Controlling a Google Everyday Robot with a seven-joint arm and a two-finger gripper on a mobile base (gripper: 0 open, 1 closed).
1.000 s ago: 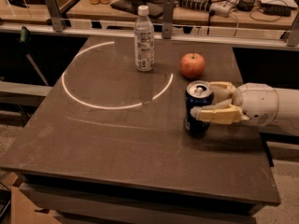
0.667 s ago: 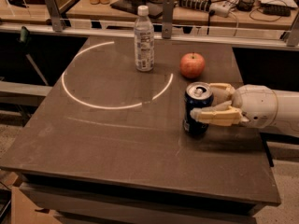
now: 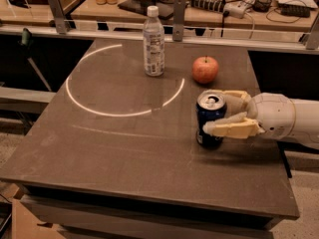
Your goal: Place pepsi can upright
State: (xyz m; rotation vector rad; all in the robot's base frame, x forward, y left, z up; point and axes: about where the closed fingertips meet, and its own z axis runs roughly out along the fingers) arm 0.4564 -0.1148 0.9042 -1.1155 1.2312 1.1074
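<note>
tool (image 3: 216,112) releasing pepsi can (image 3: 207,116), apple (image 3: 205,69) behind, bottle (image 3: 153,41) farther, open table (image 3: 99,148) leftward

Pepsi can (image 3: 207,116): dark blue, silver top. Claw (image 3: 219,112), at the can, right side of table (image 3: 124,153): cream. Apple (image 3: 205,69): red-orange. Table: dark brown, white ring (image 3: 119,114).

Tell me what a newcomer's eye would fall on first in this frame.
The pale gripper reaches in from the right, releasing the upright pepsi can near the right edge of the dark table. Just behind the can sits a red apple. Farther back, a clear bottle stands within a bright ring of light on the tabletop.
</note>
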